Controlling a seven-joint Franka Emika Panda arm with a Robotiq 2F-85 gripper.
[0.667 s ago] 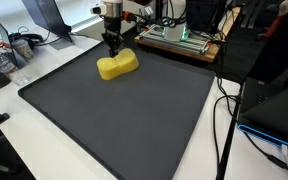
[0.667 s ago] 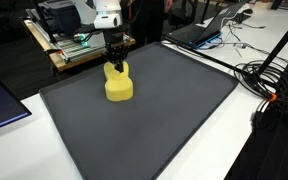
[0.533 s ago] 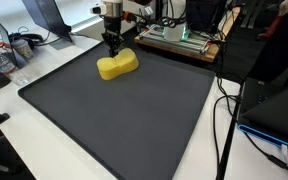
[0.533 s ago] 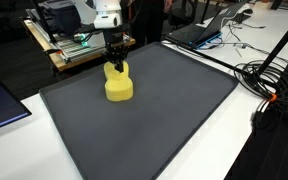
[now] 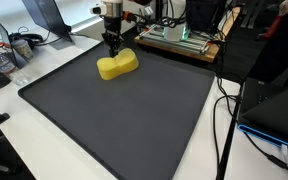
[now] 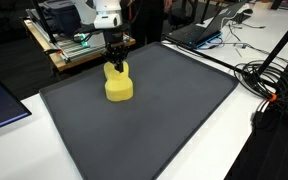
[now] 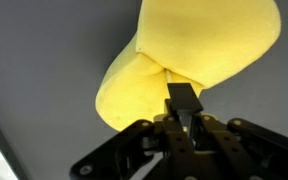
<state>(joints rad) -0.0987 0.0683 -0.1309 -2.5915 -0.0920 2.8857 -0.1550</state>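
One soft yellow foam sponge (image 5: 117,66) lies near the far edge of a wide, dark grey mat (image 5: 134,120), and the tool (image 5: 112,47) comes straight down onto it from above. The sponge is a matte, rounded block with blunt corners, pulled in at the waist so that it reads as two swollen lobes. In an exterior view (image 6: 118,85) one lobe sits low and drum-shaped on the mat and the other rises behind it under the tool (image 6: 116,66). In the wrist view the sponge (image 7: 204,50) fills the upper half, its surface smooth and finely porous, with a deep crease running down into the tool (image 7: 184,100). The black fingers there are pressed together and pinch a fold of the foam at that crease.

The mat (image 6: 154,110) is flat, thin and slightly grainy, with a neat raised border, and it covers most of a white tabletop (image 5: 14,140). Beyond the mat's far edge, behind the arm, stands a wooden board carrying electronics (image 5: 179,40). Black cables (image 5: 224,110) trail over the tabletop beside the mat, and more cables show in an exterior view (image 6: 274,85). An open laptop (image 6: 199,32) sits past the mat's far corner. All of these stand apart from the sponge, off the mat.
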